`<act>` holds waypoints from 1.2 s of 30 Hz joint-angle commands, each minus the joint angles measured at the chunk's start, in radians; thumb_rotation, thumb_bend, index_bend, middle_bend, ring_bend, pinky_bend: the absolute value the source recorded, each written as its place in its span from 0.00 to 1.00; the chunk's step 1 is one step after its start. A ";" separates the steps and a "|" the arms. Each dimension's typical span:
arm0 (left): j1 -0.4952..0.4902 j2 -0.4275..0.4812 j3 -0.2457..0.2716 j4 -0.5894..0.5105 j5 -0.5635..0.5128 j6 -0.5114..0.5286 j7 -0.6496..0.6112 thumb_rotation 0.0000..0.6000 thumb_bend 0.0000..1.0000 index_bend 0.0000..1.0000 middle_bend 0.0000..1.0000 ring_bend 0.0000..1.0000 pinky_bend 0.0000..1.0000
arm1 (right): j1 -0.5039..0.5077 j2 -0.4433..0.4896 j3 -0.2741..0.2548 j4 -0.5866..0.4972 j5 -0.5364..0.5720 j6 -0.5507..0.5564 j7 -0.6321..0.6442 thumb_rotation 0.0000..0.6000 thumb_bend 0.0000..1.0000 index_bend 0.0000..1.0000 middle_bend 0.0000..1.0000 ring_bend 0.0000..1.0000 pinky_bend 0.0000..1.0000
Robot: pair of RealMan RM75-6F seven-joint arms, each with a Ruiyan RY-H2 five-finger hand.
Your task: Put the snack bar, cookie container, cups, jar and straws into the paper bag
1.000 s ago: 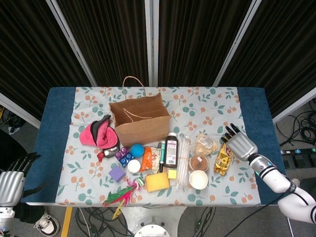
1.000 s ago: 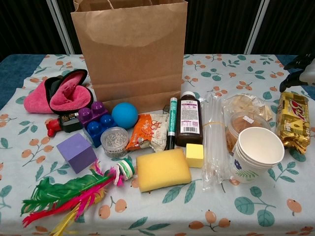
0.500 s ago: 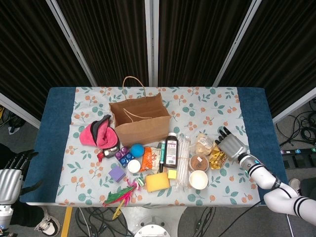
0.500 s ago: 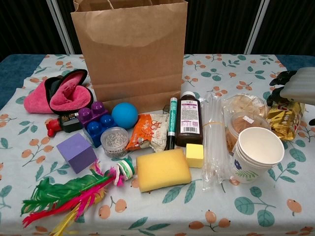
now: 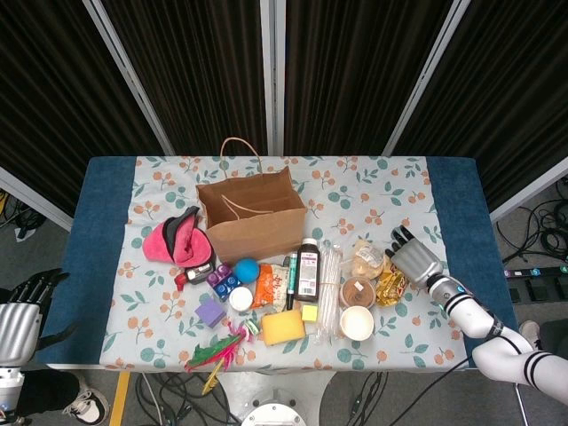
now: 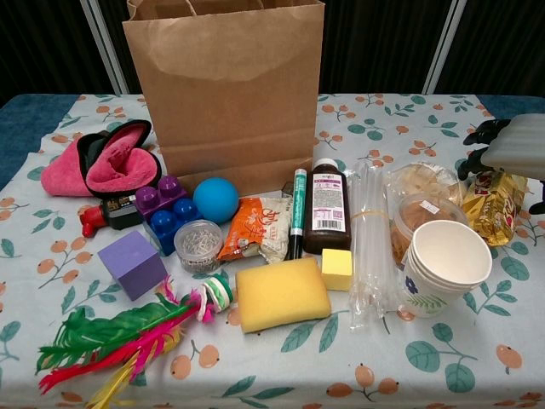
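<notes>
At the lower right of the chest view nothing is packed yet: the stacked paper cups (image 6: 446,266) stand nearest, with the bundle of clear straws (image 6: 368,243) just left of them, the lidded cookie container (image 6: 415,215) touching the cups from behind, and a clear bag of snacks (image 6: 421,182) beyond that. At the right edge the right hand (image 6: 513,146) sits over the gold snack bar (image 6: 494,203), fingers still open, reaching over the wrapper. At the top of the frame the paper bag (image 6: 228,89) stands upright and open; the left hand (image 5: 19,319) hangs idle off the table at lower left of the head view, fingers loosely apart, empty.
</notes>
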 commanded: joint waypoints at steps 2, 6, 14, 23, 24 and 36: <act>0.001 0.001 -0.002 0.002 -0.003 0.002 0.000 1.00 0.10 0.25 0.28 0.20 0.26 | 0.003 -0.014 -0.008 0.016 0.009 0.001 -0.007 1.00 0.06 0.26 0.28 0.09 0.08; 0.000 -0.001 -0.003 0.002 -0.004 0.002 0.002 1.00 0.10 0.25 0.28 0.20 0.26 | 0.000 -0.031 -0.013 0.036 0.005 0.024 -0.008 1.00 0.08 0.35 0.32 0.16 0.14; -0.002 0.001 -0.002 -0.006 0.000 0.003 0.008 1.00 0.10 0.25 0.28 0.20 0.26 | -0.015 -0.035 -0.020 0.046 -0.052 0.129 0.037 1.00 0.17 0.61 0.49 0.36 0.31; -0.006 0.012 0.004 -0.043 0.014 0.003 0.009 1.00 0.10 0.25 0.28 0.20 0.26 | -0.054 0.136 -0.003 -0.124 -0.118 0.302 0.114 1.00 0.20 0.66 0.54 0.41 0.35; -0.006 0.013 0.005 -0.046 0.015 0.004 0.008 1.00 0.10 0.25 0.28 0.20 0.26 | -0.060 0.164 0.002 -0.149 -0.123 0.325 0.122 1.00 0.20 0.67 0.54 0.41 0.35; -0.008 0.023 0.013 -0.060 0.028 0.004 -0.012 1.00 0.10 0.25 0.28 0.20 0.26 | -0.070 0.489 0.203 -0.476 0.013 0.501 0.080 1.00 0.21 0.69 0.56 0.45 0.39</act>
